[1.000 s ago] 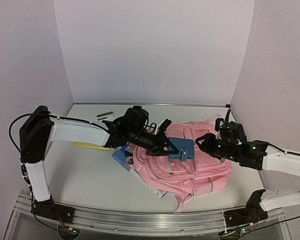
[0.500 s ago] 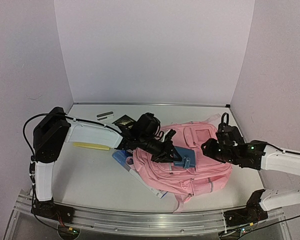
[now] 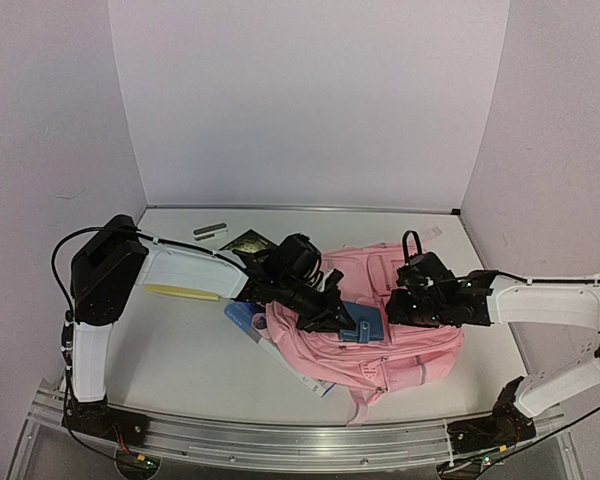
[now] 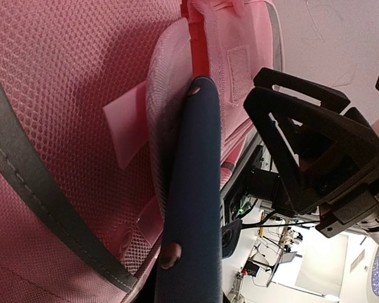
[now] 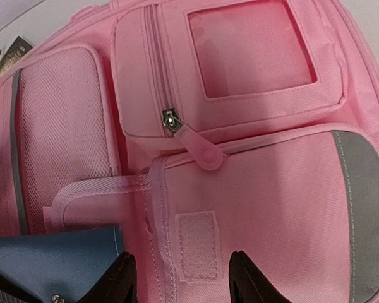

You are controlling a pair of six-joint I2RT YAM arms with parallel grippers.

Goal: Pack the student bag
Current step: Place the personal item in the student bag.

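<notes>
Top external: right gripper (image 3: 398,307) slid left over student bag (image 3: 412,348) toward blue case (image 3: 366,324).

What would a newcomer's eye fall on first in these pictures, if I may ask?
The big pink student bag draws the eye first, lying right of centre on the table. Next comes the flat blue case, which the left tool holds edge-on against the bag's front. The right tool hangs open just above the bag's front flap.
</notes>
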